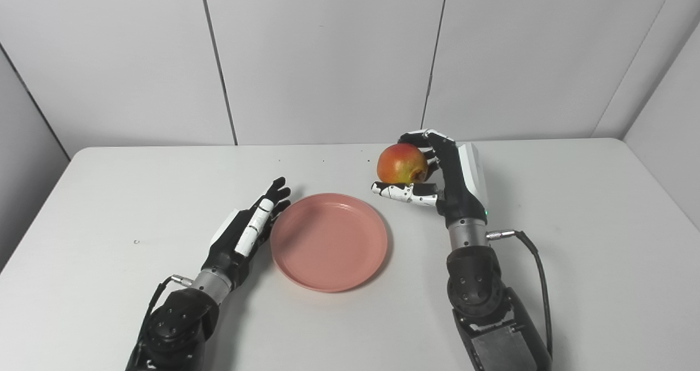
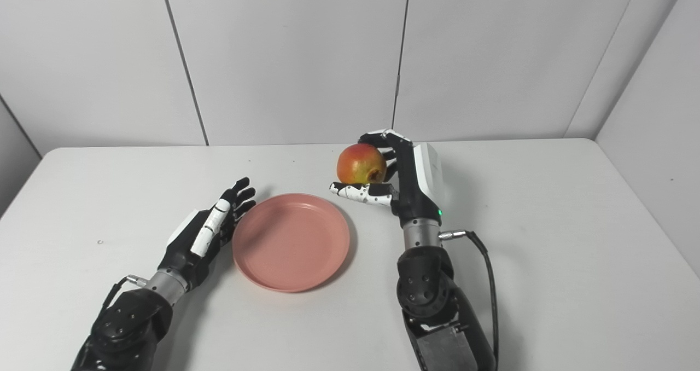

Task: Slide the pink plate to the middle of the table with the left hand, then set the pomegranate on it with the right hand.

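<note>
Both forearms come up from the bottom edge, cut off by the frame. Left hand [image 1: 249,226] lies at lower left of centre with fingers stretched out and apart, holding nothing, right alongside the pink plate's [image 1: 328,241] left rim; can't tell if it actually touches. That plate sits about mid-frame, shallow, plain salmon pink, nothing on it. Right hand [image 1: 437,177] is just up and right of the plate, wrapped around the pomegranate [image 1: 402,164], which looks raised off the white table [image 1: 590,261]. Fruit is red-orange fading to yellow, fingers hiding its far side. Lots of bare tabletop on the right and lower left.
</note>
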Robot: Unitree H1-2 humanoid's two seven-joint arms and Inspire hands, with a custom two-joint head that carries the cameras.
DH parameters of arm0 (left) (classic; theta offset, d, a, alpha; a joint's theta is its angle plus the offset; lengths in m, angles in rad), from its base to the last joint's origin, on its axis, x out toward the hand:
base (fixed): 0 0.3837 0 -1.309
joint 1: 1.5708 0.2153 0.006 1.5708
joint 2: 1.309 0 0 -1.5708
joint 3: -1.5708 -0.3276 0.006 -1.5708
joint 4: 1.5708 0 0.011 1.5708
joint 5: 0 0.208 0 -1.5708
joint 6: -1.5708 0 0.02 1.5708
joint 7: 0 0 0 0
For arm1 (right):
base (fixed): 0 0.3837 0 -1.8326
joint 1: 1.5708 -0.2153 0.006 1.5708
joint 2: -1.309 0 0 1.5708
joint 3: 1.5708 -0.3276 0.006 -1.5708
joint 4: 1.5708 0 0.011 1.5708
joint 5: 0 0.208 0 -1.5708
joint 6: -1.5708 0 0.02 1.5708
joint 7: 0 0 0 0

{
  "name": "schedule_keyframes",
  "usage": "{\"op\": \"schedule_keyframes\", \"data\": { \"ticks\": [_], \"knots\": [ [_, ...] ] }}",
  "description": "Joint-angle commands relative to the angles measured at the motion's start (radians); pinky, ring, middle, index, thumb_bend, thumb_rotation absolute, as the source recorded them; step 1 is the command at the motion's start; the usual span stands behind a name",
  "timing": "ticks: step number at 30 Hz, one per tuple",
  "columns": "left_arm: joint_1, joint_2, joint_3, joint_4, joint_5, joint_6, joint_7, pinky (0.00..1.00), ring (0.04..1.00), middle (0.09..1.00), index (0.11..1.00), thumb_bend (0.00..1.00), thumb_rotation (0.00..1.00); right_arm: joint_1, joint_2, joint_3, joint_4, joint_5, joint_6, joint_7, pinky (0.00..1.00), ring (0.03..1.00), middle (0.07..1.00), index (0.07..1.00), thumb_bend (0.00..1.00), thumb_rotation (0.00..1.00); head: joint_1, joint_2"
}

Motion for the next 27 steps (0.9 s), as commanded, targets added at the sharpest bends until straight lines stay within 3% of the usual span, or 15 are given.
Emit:
{"op": "schedule_keyframes", "data": {
  "ticks": [1,7,18,19,24,27],
  "knots": [
    [-0.022,0.003,-0.004,-0.017,0.004,0.004,-0.004,0.93,0.962,0.977,0.978,0.52,1.00,-0.023,0.009,0.006,-0.027,-0.014,-0.048,-0.003,0.29,0.395,0.459,0.513,0.52,0.00,0.001,-0.001],
    [-0.022,0.005,-0.006,-0.023,0.006,0.011,-0.003,0.93,0.960,0.975,0.977,0.52,1.00,-0.019,0.013,0.021,-0.020,-0.022,-0.059,-0.001,0.24,0.346,0.426,0.527,0.52,0.00,0.002,0.002],
    [-0.021,0.005,-0.006,-0.032,0.003,0.017,-0.004,0.93,0.960,0.974,0.975,0.53,1.00,-0.017,0.022,0.039,0.002,-0.020,-0.080,-0.001,0.25,0.348,0.418,0.526,0.52,0.00,0.002,0.008],
    [-0.021,0.006,-0.007,-0.034,0.005,0.019,-0.003,0.93,0.958,0.973,0.972,0.52,1.00,-0.017,0.022,0.040,0.004,-0.021,-0.083,-0.002,0.24,0.334,0.457,0.500,0.52,0.00,0.002,0.008],
    [-0.022,0.007,-0.007,-0.031,0.002,0.021,-0.006,0.93,0.962,0.977,0.976,0.52,1.00,-0.017,0.022,0.049,0.017,-0.022,-0.100,-0.002,0.23,0.316,0.475,0.488,0.52,0.00,0.003,0.010],
    [-0.023,0.007,-0.008,-0.032,0.005,0.023,-0.005,0.93,0.959,0.974,0.974,0.52,1.00,-0.017,0.020,0.053,0.024,-0.022,-0.109,0.001,0.25,0.341,0.424,0.520,0.52,0.00,0.003,0.012]
  ]
}}
